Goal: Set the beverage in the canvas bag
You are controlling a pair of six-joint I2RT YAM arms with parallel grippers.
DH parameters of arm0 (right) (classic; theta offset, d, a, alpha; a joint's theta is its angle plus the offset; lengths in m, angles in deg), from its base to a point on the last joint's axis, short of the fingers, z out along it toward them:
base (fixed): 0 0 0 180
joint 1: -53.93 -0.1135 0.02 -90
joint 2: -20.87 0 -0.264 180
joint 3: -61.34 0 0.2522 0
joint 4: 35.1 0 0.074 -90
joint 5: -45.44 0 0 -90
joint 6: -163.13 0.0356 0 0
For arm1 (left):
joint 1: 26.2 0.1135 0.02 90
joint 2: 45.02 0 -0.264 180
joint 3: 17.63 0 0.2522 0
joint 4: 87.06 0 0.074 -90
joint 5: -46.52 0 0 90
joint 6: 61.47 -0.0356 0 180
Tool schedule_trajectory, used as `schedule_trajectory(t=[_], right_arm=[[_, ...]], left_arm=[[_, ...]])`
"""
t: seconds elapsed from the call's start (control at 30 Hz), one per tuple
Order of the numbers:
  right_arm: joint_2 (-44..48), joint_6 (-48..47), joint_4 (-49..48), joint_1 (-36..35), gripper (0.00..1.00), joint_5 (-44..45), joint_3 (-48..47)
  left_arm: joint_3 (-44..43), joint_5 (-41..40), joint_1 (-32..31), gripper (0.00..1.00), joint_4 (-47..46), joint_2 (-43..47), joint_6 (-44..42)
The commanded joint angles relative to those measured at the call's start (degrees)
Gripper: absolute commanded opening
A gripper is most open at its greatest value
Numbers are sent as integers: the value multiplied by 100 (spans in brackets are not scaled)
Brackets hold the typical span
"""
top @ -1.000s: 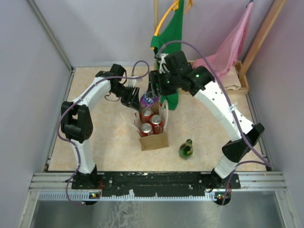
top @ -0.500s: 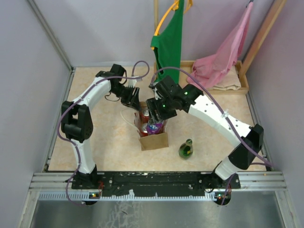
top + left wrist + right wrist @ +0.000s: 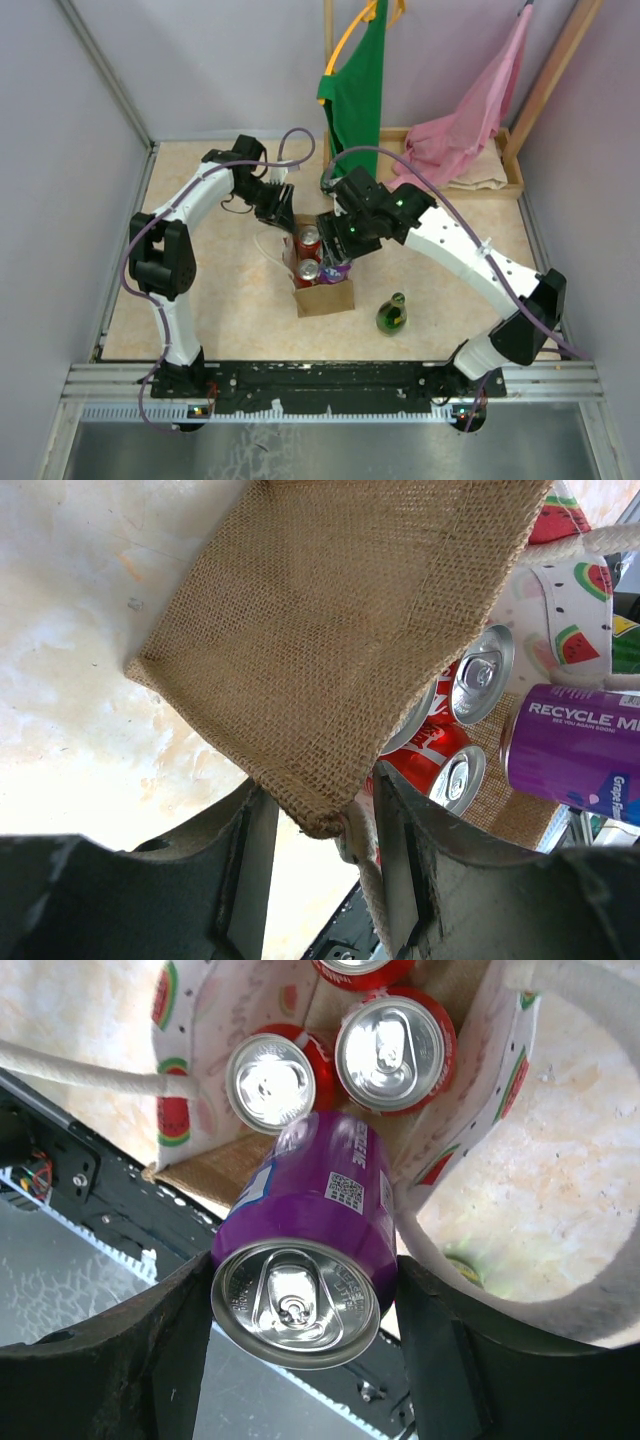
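- The task is partly done: red cans already stand in the canvas bag, and a green bottle waits on the bench nearby.
- The right tool is clenched around the purple can, which is tilted at the bag's mouth and apparently not yet set inside.
- What is left is probably to lower the can and let go.
- The bag's brown corner lies between the jaws of the left tool; whether they pinch it cannot be told.

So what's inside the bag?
Three red cans stand in the canvas bag; the right claw holds a purple can over them. The bag's bottom is mostly hidden.
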Motion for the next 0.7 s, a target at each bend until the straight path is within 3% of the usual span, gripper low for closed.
schedule_trajectory(t=[0.0, 0.67], right_arm=[[360, 24, -112, -89, 0, 72, 54], [-80, -97, -240, -347, 0, 576, 345]], left_arm=[[-134, 9, -62, 48, -30, -83, -41], [-90, -8, -79, 48, -42, -80, -35]])
